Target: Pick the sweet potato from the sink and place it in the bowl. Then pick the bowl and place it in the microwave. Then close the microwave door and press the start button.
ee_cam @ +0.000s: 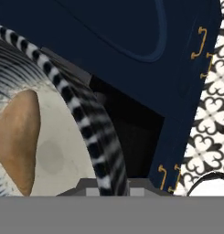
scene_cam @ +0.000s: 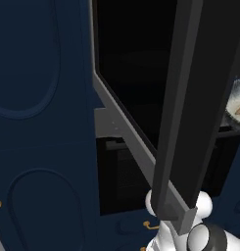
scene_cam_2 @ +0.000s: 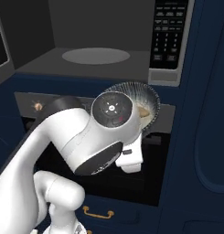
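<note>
Gripper (ee_cam: pixel 106 185) clamped on the bowl (ee_cam: pixel 93 132) rim, sweet potato (ee_cam: pixel 17 141) inside (tan, lying flat), below the open microwave (scene_cam_2: pixel 95 41).

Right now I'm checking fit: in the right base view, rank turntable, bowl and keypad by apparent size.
1. Bowl, though the arm hides part, and it sits nearer the camera
2. Keypad; close to the bowl, so unsure
3. Turntable

The robot's wrist hides the near half of the bowl (scene_cam_2: pixel 143 98), with only a sliver of the sweet potato (scene_cam_2: pixel 142 110) showing. The picture's right edge cuts off most of the bowl in the left base view. Beyond the fingers in the hand view, the picture's edge crops the bowl.
</note>
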Controlling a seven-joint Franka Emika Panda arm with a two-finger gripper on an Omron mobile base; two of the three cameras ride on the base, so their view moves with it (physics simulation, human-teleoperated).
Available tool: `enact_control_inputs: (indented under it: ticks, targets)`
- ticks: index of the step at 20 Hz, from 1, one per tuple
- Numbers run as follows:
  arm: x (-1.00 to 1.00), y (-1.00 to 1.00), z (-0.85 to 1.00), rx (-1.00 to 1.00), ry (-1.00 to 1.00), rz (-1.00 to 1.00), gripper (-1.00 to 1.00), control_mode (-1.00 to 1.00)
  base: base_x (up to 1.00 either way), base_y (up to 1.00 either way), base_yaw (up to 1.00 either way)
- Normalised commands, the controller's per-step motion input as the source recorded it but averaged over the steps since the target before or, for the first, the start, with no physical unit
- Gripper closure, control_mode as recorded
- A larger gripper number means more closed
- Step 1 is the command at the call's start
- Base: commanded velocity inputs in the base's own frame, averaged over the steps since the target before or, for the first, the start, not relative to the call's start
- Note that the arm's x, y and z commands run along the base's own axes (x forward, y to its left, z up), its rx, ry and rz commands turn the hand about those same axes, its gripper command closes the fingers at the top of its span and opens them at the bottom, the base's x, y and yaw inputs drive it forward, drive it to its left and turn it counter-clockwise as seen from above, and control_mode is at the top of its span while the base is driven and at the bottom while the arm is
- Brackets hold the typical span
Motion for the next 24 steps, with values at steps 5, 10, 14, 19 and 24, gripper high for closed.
enact_control_inputs:
  ticks: [5,10,14,19,24]
  targets:
    - [0.15,0.64,0.37,0.05,0.02,0.08,1.0,-1.0,0.0,0.0,0.0]
    - [0.54,0.62,0.3,0.1,0.01,0.11,1.0,-1.0,0.0,0.0,0.0]
    - [0.91,0.13,0.34,0.11,-0.02,0.05,1.0,-1.0,0.0,0.0,0.0]
    - [0.97,0.04,0.4,0.0,-0.09,0.05,1.0,-1.0,0.0,0.0,0.0]
    - [0.86,0.3,0.2,0.0,-0.02,0.07,1.0,-1.0,0.0,0.0,0.0]
